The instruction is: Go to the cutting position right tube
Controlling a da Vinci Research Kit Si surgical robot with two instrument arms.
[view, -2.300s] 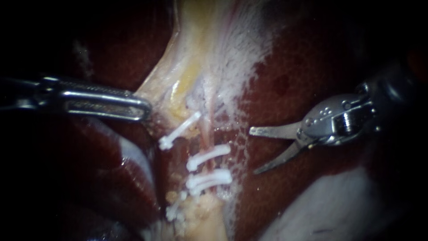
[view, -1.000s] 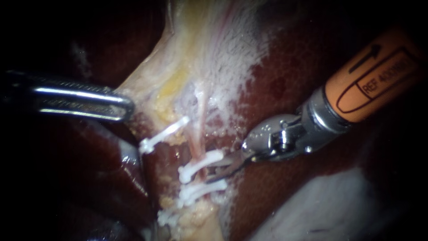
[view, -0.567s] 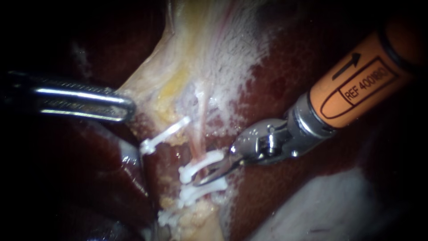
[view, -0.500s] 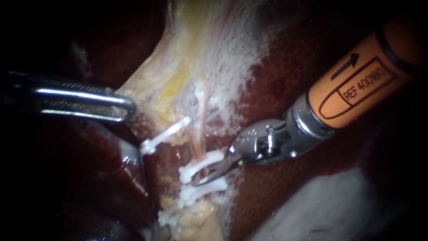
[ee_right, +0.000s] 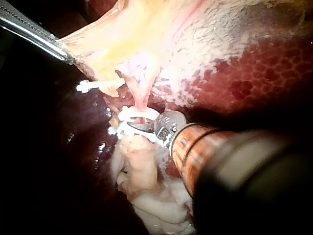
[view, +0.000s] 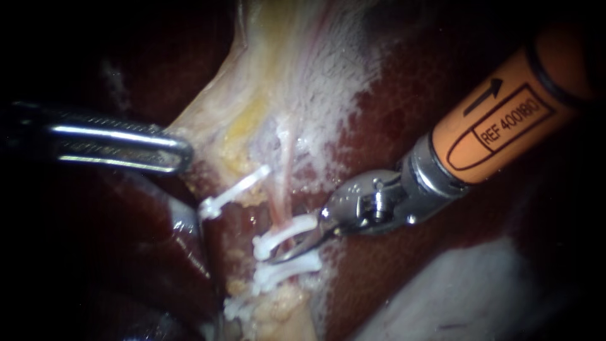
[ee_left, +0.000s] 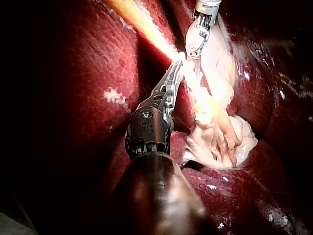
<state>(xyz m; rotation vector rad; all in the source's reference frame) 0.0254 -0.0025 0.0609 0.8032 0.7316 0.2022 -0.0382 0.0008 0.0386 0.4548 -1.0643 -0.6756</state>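
Between white clips (view: pixel 284 230), right instrument (view: pixel 284 254) blades spread astride right tube (view: pixel 282 189); nine o'clock, left instrument (view: pixel 180 150) jaws pinching gallbladder (view: pixel 252 95).

The right instrument (view: pixel 287 248) has an orange sleeve (view: pixel 442 158) printed with black outlines and an arrow. Below it are a ribbed silver collar, a steel wrist with a pivot pin and 2 thin curved blades. The left instrument (view: pixel 180 151) is polished steel, with long, slotted, fine-toothed jaws and a dark wrist housing.

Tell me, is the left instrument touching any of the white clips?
No, the left instrument has its jaws shut on pale tissue, with a clear gap to the nearest clip.
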